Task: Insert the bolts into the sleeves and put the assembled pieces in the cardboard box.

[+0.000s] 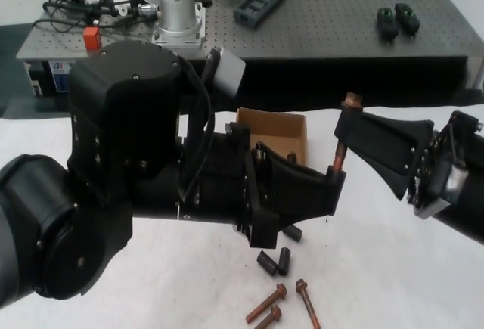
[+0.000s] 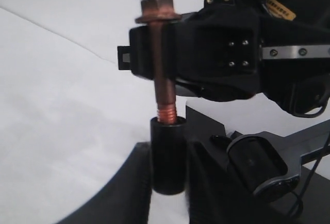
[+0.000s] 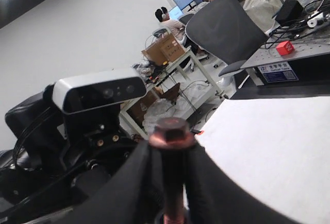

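The table [image 1: 393,268] has a white top. An open cardboard box [image 1: 276,128] rests on it toward the far side. Nearer the camera, two black sleeves [image 1: 266,262] lie on their sides just beside each other. A third sleeve [image 1: 293,232] lies apart, closer to the box. Three copper-coloured bolts [image 1: 266,304] lie loose on the top, nearer the camera than the sleeves.

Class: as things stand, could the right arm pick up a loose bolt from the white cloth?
Probably not: the right tool is shut on a bolt whose tip sits at the mouth of the sleeve held by the left tool.
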You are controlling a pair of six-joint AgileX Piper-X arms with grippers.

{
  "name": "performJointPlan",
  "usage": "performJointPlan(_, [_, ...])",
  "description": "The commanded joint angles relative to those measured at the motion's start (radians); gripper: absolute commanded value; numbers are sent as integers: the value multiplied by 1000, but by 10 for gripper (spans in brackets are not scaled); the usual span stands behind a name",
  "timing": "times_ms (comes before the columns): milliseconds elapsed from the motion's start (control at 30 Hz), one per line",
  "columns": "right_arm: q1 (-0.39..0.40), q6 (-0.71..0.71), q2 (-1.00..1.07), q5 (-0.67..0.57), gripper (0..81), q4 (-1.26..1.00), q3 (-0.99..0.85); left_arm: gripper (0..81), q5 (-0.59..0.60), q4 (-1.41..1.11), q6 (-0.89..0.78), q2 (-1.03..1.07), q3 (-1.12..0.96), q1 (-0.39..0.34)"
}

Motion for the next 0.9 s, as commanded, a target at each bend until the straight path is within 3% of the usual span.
performJointPlan(0, [0,16,-1,-23,439,-6,-6,7,7,-15,-3,-9,-10,-2])
performJointPlan(133, [-27,35,-3,-21,417,-6,-6,7,-23,-47,-3,-9,-10,-2])
performJointPlan(300, [-106,40,-3,-23,417,-6,-6,7,-170,-82,-3,-4,-10,6])
performJointPlan(467, [-211,47,-27,-21,417,74,-6,7,-397,-55,-26,93,-86,34])
performJointPlan(667, [-296,-69,-67,-21,417,355,-6,7,-564,186,-52,382,-377,79])
performJointPlan(867, [-304,-165,-96,32,417,628,-6,7,-654,438,45,687,-752,84])
